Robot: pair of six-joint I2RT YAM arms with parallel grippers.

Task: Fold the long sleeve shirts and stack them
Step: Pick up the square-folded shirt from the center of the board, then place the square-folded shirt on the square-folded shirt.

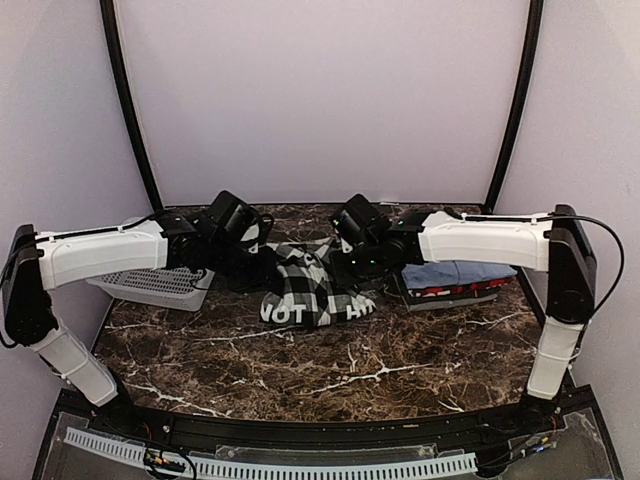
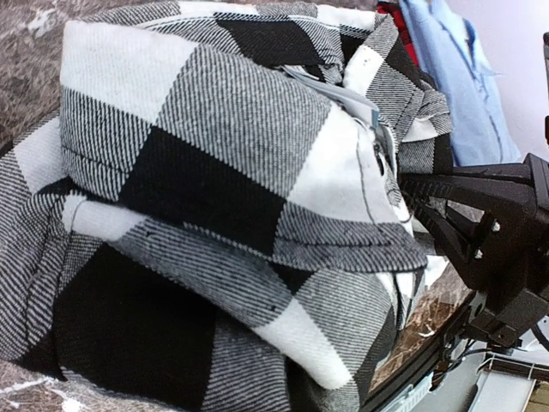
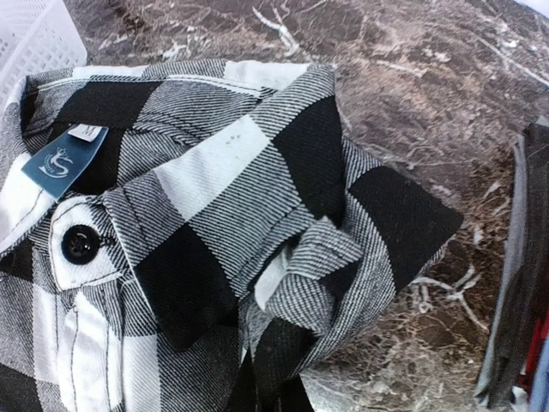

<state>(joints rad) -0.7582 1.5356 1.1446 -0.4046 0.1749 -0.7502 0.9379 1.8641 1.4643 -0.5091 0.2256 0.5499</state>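
We are holding both grippers at the far edge of the black-and-white buffalo-check shirt point(image 1: 312, 290), the left gripper point(image 1: 255, 258) at its far-left corner and the right gripper point(image 1: 348, 262) at its far-right. The right one is pinching cloth; we cannot tell whether the left one is pinching cloth or gaping, as its fingertips are hiding among the folds. The shirt is hanging above the table, lettering toward us, and we judge its folding is done. Right of it the light blue shirt point(image 1: 470, 272) is sitting folded on the red shirt point(image 1: 455, 291); left of it the grey basket point(image 1: 150, 285) is standing. Only the stacking is remaining.
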